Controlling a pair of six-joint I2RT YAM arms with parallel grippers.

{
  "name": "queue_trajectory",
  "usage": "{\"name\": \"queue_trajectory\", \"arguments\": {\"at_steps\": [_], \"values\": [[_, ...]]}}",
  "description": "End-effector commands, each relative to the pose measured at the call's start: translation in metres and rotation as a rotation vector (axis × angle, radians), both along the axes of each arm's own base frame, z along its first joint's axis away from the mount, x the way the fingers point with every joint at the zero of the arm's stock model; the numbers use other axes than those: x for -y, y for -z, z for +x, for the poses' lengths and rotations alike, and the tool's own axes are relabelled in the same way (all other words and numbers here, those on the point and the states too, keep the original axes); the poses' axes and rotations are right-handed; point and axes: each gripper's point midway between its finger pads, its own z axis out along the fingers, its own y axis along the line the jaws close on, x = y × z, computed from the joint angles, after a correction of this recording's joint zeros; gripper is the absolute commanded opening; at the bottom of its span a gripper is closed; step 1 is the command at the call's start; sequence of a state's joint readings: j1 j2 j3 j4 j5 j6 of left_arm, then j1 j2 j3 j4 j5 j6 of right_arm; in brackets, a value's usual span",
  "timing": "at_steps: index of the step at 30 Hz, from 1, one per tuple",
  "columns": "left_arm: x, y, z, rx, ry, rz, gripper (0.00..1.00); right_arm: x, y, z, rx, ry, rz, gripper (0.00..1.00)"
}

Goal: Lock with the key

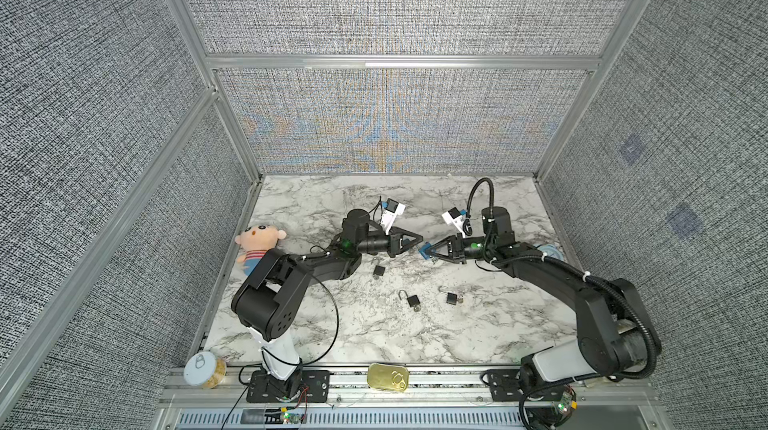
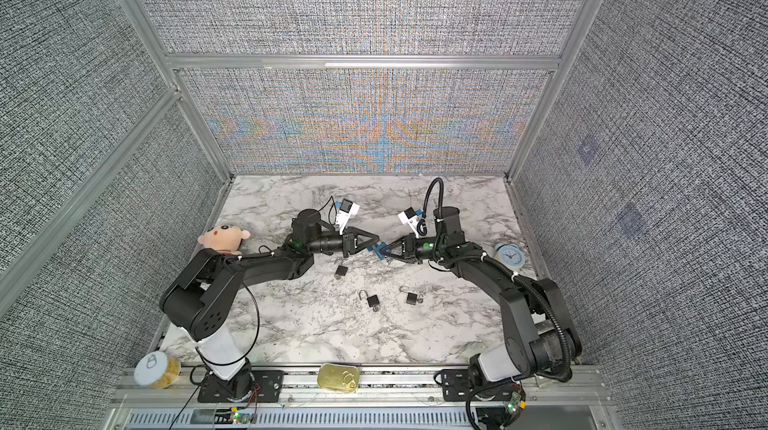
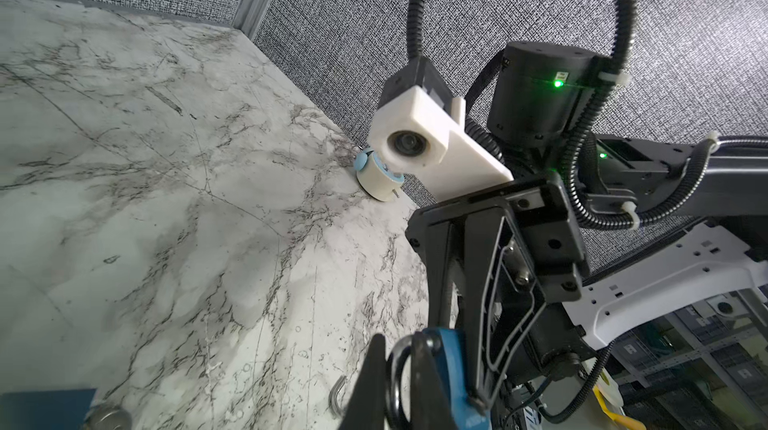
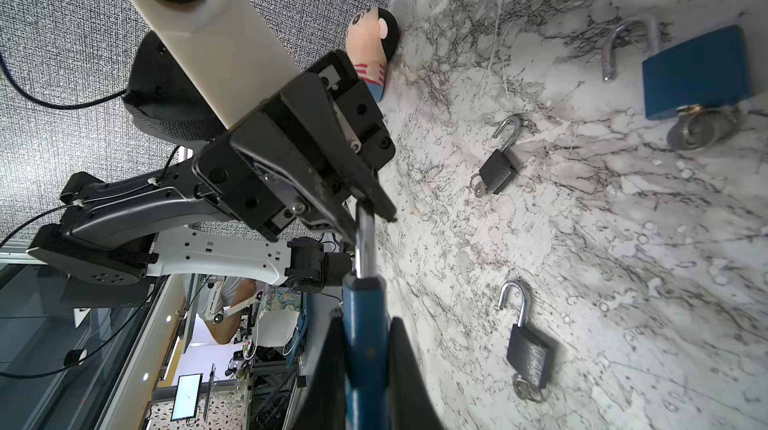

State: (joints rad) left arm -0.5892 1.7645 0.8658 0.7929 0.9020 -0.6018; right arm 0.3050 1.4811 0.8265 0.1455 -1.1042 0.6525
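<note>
a: where was the lock?

me: the blue padlock (image 4: 365, 349) hung in the air between my two arms, above the middle of the marble table (image 1: 374, 344). its body sat edge-on in the right gripper (image 1: 429, 250), jaws clamped tight on it. the steel shackle (image 4: 365, 240) stuck out toward the left gripper (image 4: 370, 209), which was pinched almost fully closed on the shackle's curve.

a: and the key?

me: i couldn't tell. a silvery bit (image 1: 434, 259) hung under the right gripper in a top view, too small to name.

a: how would you do this step well?

me: i couldn't see whether the free leg was seated. i judged it needed pushing home: line the leg over its hole, press both grippers straight together, no twisting, body held firm.

a: anything nearby?

me: on the table lay a spare blue padlock (image 4: 698, 70) and three black padlocks, all with shackles open and keys at their bases. further out, a soft doll (image 1: 257, 240) by the left wall and an alarm clock (image 2: 509, 255) by the right.
</note>
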Motion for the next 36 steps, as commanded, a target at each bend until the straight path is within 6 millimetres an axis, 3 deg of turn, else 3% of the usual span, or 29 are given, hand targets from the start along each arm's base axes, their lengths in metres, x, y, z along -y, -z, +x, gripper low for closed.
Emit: {"name": "queue_trajectory", "arguments": {"at_steps": [1, 6, 11, 16, 22, 28, 36], "values": [[0.007, 0.015, -0.039, -0.089, 0.153, 0.033, 0.00, -0.008, -0.043, 0.020, 0.271, 0.005, 0.078, 0.00], [0.006, 0.017, -0.041, -0.096, 0.152, 0.032, 0.00, -0.010, -0.039, 0.021, 0.268, 0.004, 0.059, 0.00], [0.002, 0.007, -0.028, -0.108, 0.152, -0.011, 0.00, -0.013, -0.025, 0.012, 0.260, -0.025, 0.003, 0.00], [-0.010, -0.013, -0.017, -0.098, 0.149, -0.092, 0.16, -0.013, -0.019, 0.005, 0.253, -0.032, -0.012, 0.00], [-0.015, -0.018, -0.013, -0.084, 0.150, -0.088, 0.25, -0.013, -0.016, 0.000, 0.248, -0.039, -0.015, 0.00], [-0.016, -0.012, -0.011, -0.079, 0.129, -0.045, 0.23, -0.014, -0.013, -0.003, 0.242, -0.046, -0.019, 0.00], [-0.015, -0.012, -0.011, -0.082, 0.133, -0.042, 0.05, -0.017, -0.013, -0.004, 0.245, -0.050, -0.023, 0.00]]}}
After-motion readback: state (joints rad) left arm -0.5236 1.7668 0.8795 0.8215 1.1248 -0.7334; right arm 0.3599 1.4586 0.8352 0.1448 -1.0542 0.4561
